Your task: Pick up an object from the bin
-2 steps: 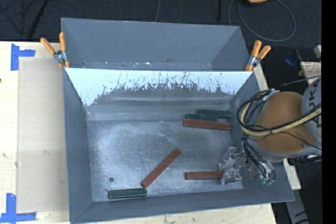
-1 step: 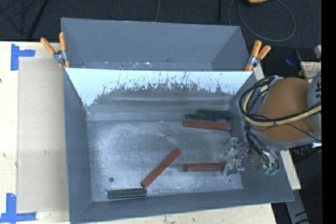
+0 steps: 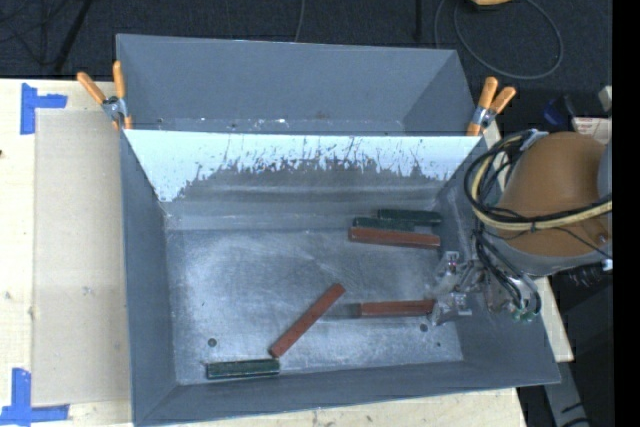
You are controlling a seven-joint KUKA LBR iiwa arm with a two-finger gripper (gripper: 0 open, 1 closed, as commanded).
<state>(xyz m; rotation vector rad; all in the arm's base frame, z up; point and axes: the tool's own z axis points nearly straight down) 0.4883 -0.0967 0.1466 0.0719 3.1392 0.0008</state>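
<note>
While I am hanging low at the right side of the grey metal bin (image 3: 290,95), the thing lying nearest the camera is a dark green stick (image 3: 243,369). It is resting flat on the floor along the front wall, toward the left corner. Just behind it a slanted brown stick (image 3: 307,319) is lying with its lower end close to the green one's right end, apart from it, and its upper end pointing up and to the right.

Farther back and to the right, a level red-brown stick (image 3: 395,309) is lying crosswise. Its right end is running up to my end effector (image 3: 447,303), which is sitting right down at the floor by the right wall. I cannot tell whether my end effector is wide or narrow, or whether it is touching that stick. My orange wrist cover (image 3: 560,190) and its looped cables (image 3: 497,183) are hanging above the bin's right rim.

Beyond that, near the foot of the back slope, a far red-brown stick (image 3: 393,236) is lying level. A far dark green stick (image 3: 408,216) is lying just behind it, the two nearly parallel and side by side.
</note>
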